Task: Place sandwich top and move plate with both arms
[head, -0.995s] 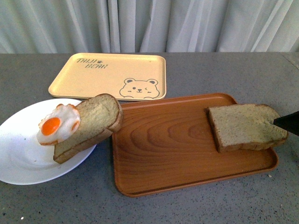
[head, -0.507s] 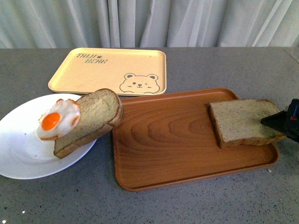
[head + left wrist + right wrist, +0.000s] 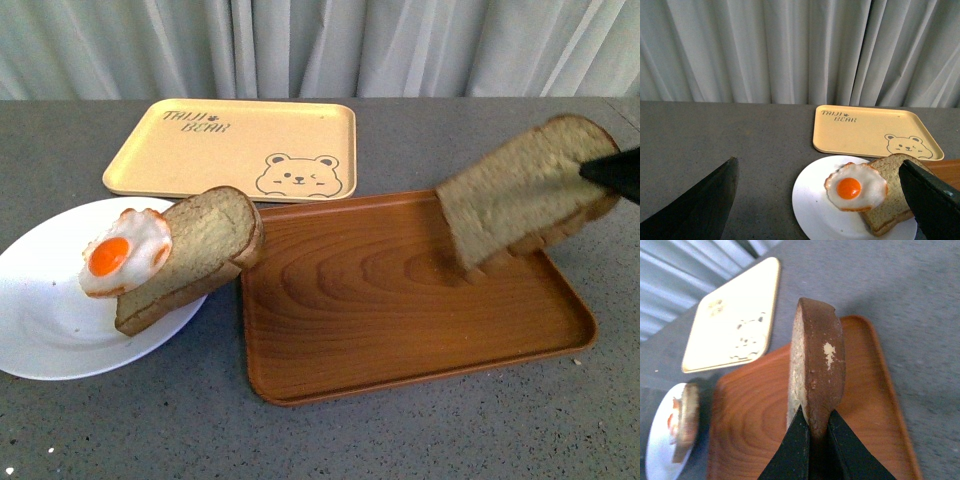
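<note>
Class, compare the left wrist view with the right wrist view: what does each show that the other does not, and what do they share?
Only the left wrist view shows the left gripper, open, and the fried egg face-on. Only the right wrist view shows the sandwich top, edge-on, clamped in the right gripper above the wooden tray. Both show the plate, the yellow bear tray and the bread slice on the plate.

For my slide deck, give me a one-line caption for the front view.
Right gripper holds the sandwich top tilted above the wood-grain tray; fried egg on bread slice sits on the plate.
</note>
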